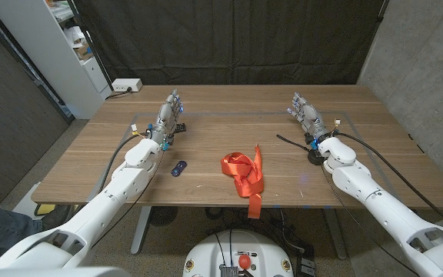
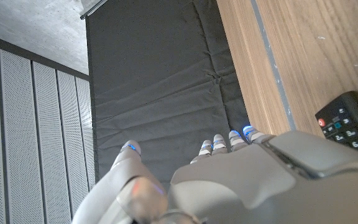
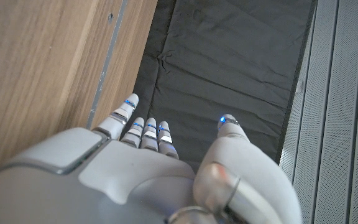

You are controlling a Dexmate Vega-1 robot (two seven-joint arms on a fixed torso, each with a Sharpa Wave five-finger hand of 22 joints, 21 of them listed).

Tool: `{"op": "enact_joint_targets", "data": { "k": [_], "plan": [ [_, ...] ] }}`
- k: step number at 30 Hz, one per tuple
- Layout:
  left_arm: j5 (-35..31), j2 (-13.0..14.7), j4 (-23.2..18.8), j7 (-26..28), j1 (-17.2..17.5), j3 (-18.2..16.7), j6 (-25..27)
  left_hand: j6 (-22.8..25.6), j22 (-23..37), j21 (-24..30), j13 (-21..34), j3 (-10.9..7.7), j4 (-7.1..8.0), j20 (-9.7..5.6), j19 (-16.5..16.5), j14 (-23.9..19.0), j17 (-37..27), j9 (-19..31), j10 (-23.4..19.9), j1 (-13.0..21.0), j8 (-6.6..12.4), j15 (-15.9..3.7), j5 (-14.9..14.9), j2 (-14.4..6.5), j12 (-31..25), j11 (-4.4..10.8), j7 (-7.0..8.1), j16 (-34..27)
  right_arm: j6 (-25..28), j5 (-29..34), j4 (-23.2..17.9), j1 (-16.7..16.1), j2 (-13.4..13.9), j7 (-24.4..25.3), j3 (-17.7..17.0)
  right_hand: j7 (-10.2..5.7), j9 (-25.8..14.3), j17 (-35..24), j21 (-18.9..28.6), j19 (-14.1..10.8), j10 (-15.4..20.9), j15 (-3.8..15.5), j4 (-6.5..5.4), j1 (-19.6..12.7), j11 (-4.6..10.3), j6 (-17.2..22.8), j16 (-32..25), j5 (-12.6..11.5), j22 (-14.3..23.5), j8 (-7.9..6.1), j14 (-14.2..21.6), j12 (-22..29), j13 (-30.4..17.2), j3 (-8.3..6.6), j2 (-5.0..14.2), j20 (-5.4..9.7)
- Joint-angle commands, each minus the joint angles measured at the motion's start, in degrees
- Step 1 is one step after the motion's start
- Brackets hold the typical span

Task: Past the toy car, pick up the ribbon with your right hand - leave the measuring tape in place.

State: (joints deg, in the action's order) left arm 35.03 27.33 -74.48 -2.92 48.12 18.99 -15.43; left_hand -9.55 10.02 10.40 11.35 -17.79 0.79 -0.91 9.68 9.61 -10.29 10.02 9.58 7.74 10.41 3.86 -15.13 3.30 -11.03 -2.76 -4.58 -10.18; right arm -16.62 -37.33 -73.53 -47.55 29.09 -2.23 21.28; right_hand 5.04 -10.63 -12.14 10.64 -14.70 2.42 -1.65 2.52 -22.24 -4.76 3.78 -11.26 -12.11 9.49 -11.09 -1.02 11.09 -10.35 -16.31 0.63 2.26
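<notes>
I see ribbon (image 1: 244,176) mid-table, car (image 1: 178,168) left of it, my left hand (image 1: 169,115) and right hand (image 1: 304,113) both spread, empty

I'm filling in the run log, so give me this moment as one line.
phase: before reach | right hand: open, away from ribbon | left hand: open | toy car: left of ribbon

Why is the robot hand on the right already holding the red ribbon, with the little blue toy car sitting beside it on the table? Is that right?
Not quite. In the head view the right robot hand is open and holds nothing; it waits apart from the red ribbon, which lies loose on the table. The little blue toy car does sit beside the ribbon.
</notes>
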Motion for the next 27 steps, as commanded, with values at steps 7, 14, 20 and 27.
{"op": "enact_joint_targets", "data": {
  "k": [7, 14, 20, 27],
  "plan": [
    [-9.0, -7.7, -0.4, -4.9, 1.0, -8.9, 4.5, -0.8, 0.2, 0.4, 0.1, -0.37, -0.13, 0.17, 3.7, 3.3, -0.2, 0.1, 1.5, 0.8, 0.34, 0.19, -0.1, -0.2, -0.4, -0.19, -0.07, -0.4, -0.5, -0.5, 1.4, 0.6, -0.3, -0.9, -0.4, 0.31, -0.2, -0.2, 0.3, -0.4, 0.0, -0.39, 0.13, -0.8, -0.31, 0.3, -0.4, -0.5, 0.3, -0.43, -0.1, 0.3, -0.3, -0.34, 0.37, -0.09],
    [-11.2, -9.4, -1.0, -6.4, 1.3, -11.0, 5.8, -0.8, 0.2, 0.4, 0.1, -0.38, -0.19, 0.21, 3.7, 3.3, -0.2, 0.1, 1.5, 0.8, 0.34, 0.23, 0.0, -0.3, -0.4, -0.18, -0.02, -0.4, -1.2, -0.3, 0.5, -0.1, 0.0, -0.4, -0.8, 0.33, -0.2, -0.1, 0.3, -0.4, -0.1, -0.20, 0.24, -0.9, -0.28, 0.3, -0.4, -0.5, 0.3, -0.38, -0.2, 0.2, -0.3, -0.40, 0.65, 0.04],
    [-12.6, -10.2, -2.1, -7.2, 1.7, -12.3, 6.7, -0.8, 0.2, 0.4, 0.1, -0.40, -0.26, 0.36, 3.8, 3.3, -0.2, 0.1, 1.6, 0.9, 0.34, 0.19, 0.1, -0.4, -0.4, -0.18, -0.04, -0.4, -1.8, 0.2, -1.4, -1.1, 0.9, -0.1, -1.1, 0.31, -0.2, -0.1, 0.5, -0.9, 0.0, -0.16, 0.35, -1.1, -0.09, 0.3, -0.5, -0.5, 0.3, -0.32, 0.1, 0.2, -0.3, -0.49, 0.89, 0.27],
    [-13.5, -11.0, -2.6, -8.3, 1.9, -13.3, 7.5, -0.7, 0.2, 0.4, 0.0, -0.40, -0.32, 0.40, 3.9, 3.4, -0.2, 0.1, 1.6, 0.9, 0.36, 0.20, 0.1, -0.5, -0.5, -0.16, -0.05, -0.4, -2.7, 0.8, -2.6, -1.9, 1.4, -0.5, -1.0, 0.25, -0.2, 0.0, 0.7, -1.6, 1.0, -0.17, 0.61, -1.3, -0.33, 0.6, -0.8, -0.6, 0.3, -0.40, 0.9, 0.6, -0.3, -0.59, 1.05, 0.26]
  ]
}}
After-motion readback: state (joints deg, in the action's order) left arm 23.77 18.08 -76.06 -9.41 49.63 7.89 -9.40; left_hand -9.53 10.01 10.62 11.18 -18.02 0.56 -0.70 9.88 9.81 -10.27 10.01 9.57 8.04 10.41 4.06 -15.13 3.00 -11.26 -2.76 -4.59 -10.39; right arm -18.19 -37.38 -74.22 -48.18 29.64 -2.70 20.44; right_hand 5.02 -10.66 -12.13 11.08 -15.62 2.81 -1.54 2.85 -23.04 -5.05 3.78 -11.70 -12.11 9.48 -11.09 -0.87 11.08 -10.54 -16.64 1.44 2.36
